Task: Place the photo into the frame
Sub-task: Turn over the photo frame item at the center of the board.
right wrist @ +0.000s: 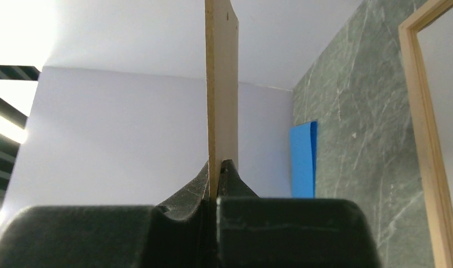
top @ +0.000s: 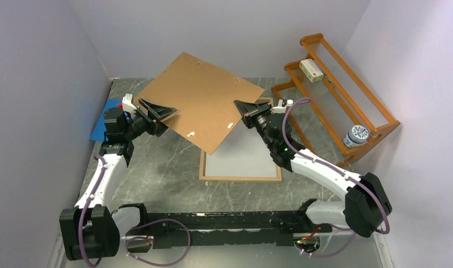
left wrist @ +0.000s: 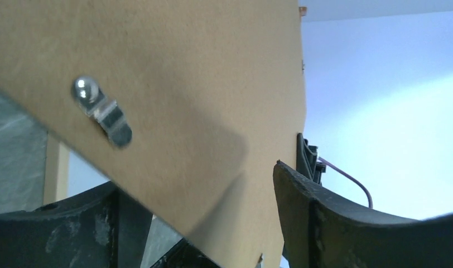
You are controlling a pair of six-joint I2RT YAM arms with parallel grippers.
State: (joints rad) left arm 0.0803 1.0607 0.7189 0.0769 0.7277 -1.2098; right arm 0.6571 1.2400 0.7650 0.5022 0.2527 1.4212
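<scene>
The brown hardboard backing panel (top: 202, 100) is held tilted above the table, over the far left part of the frame. My right gripper (top: 244, 109) is shut on the panel's right edge; the right wrist view shows the fingers (right wrist: 217, 164) pinching the thin board (right wrist: 221, 84). My left gripper (top: 157, 114) is open, its jaws wide apart around the panel's front-left edge (left wrist: 185, 111). The frame (top: 241, 179) lies flat on the table with a pale grey-white inside. The photo's colour print is not in view.
A plain blue sheet (top: 101, 125) lies at the far left, behind the left gripper. An orange slatted rack (top: 347, 95) stands at the right, holding a white box (top: 312, 70) and a blue-and-white jar (top: 356, 135). Walls close in on both sides.
</scene>
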